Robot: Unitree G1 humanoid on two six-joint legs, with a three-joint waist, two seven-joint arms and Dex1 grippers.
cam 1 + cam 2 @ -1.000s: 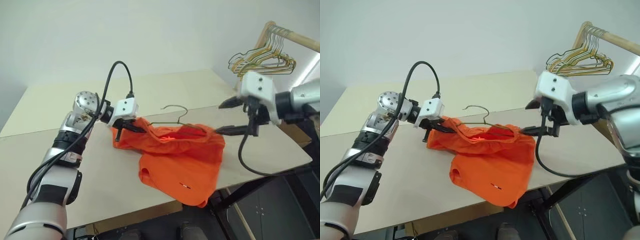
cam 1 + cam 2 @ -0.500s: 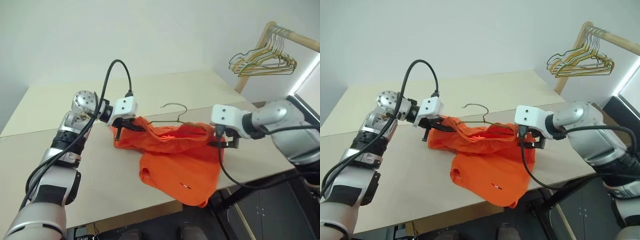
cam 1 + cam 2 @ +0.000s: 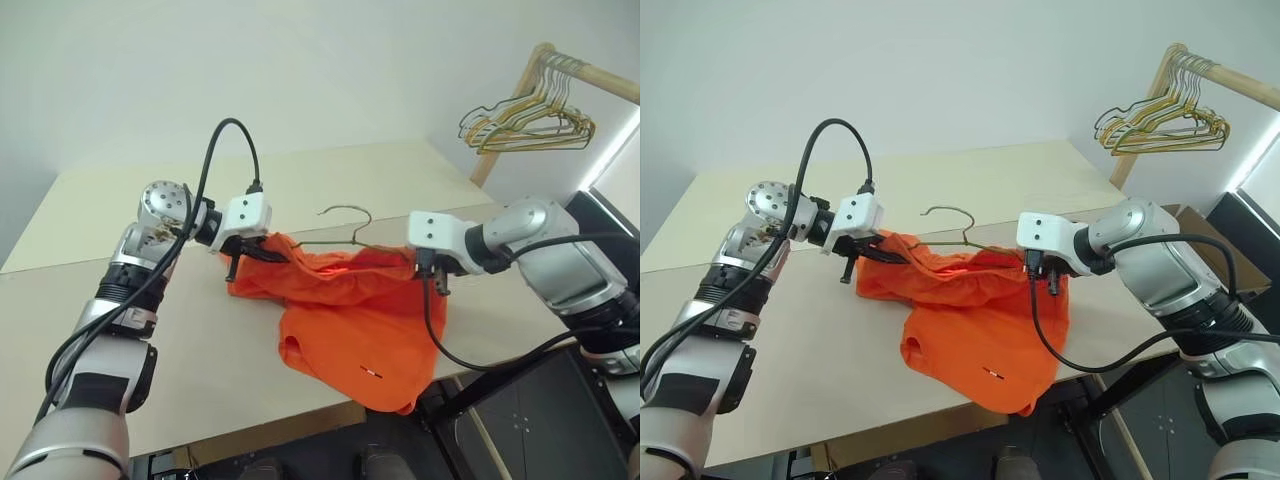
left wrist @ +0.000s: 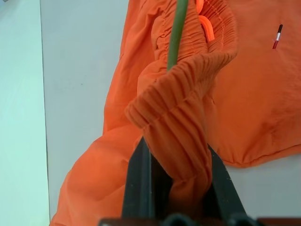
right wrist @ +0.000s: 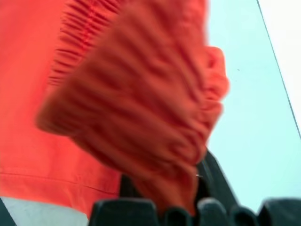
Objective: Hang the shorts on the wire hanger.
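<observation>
The shorts (image 3: 345,315) lie bunched on the worktop (image 3: 180,340), their lower part drooping over its near edge, the small white tag (image 3: 371,373) facing up. Taking the shorts as the landmark: the hanger (image 3: 345,225) runs along and into their far edge, its hook standing clear just beyond the waistband while the wire passes inside the gathered elastic, as the left wrist view shows (image 4: 178,33). The left gripper (image 3: 252,256) is at the shorts' left end, its fingers pressed onto a fold of the waistband. The right gripper (image 3: 1042,272) is at the shorts' right end, likewise pinching a bunch of elastic fabric; the right wrist view shows cloth packed between its fingers (image 5: 214,176). Well beyond the shorts to the right, a bunch of spare hangers (image 3: 525,118) hangs on a wooden rail (image 3: 590,75).

The step in hand looks like the threading stage: both ends of the waistband are gripped, with the wire partly inside the garment. I judge the task about midway, since the shorts are on the wire but crumpled and resting on the worktop, not draped.

The next move probably calls for the two grippers to draw apart and spread the waistband along the wire, so that the fabric seats over both shoulders. The pull should be even; too much on one side could drag the hanger out or slide it along the worktop. Whether either gripper also holds the wire itself, I cannot tell.
</observation>
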